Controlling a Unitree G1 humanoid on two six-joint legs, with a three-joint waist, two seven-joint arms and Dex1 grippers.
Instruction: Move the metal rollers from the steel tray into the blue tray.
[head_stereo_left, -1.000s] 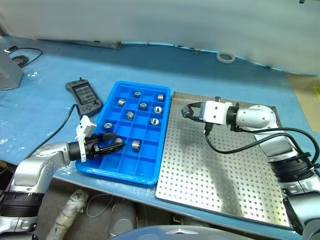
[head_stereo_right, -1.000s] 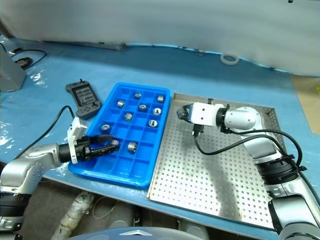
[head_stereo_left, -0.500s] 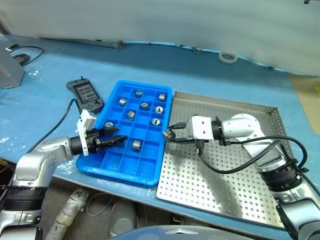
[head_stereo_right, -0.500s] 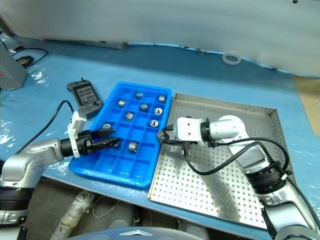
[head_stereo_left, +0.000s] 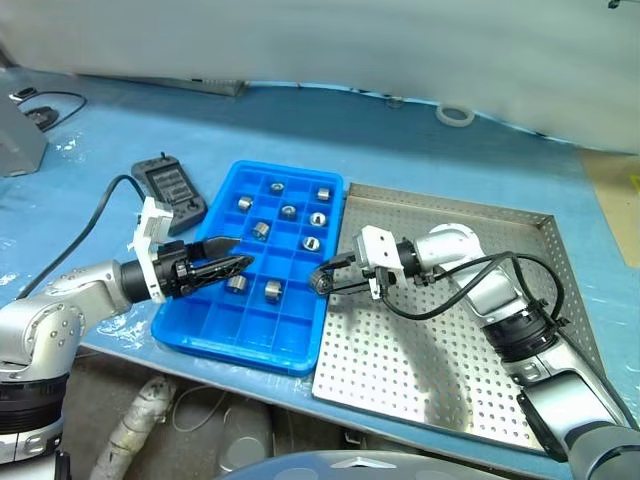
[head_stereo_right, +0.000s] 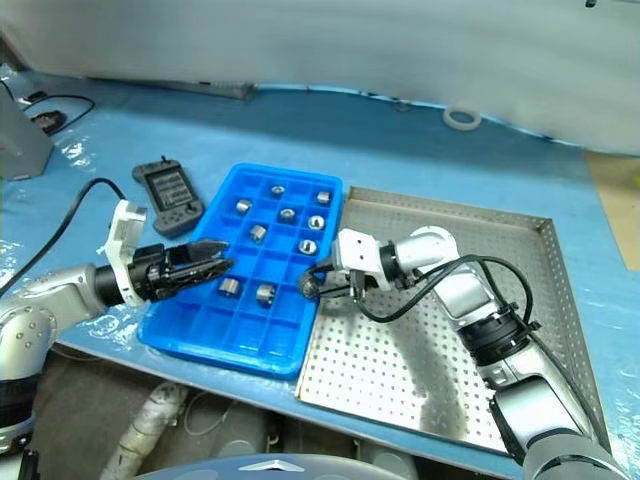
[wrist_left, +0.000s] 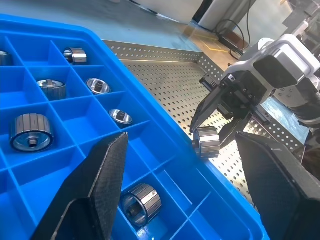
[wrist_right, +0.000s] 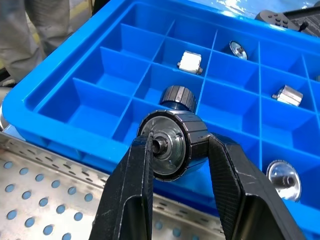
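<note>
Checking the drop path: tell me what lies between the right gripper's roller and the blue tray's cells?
Only the blue tray's rim wall; the roller in the right gripper hangs beside it, in the right wrist view.

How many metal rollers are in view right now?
10 metal rollers. Nine in blue tray compartments: seven in the far half, two nearer. One is held in the right end effector beside the tray's edge. The left end effector may hide another.
</note>
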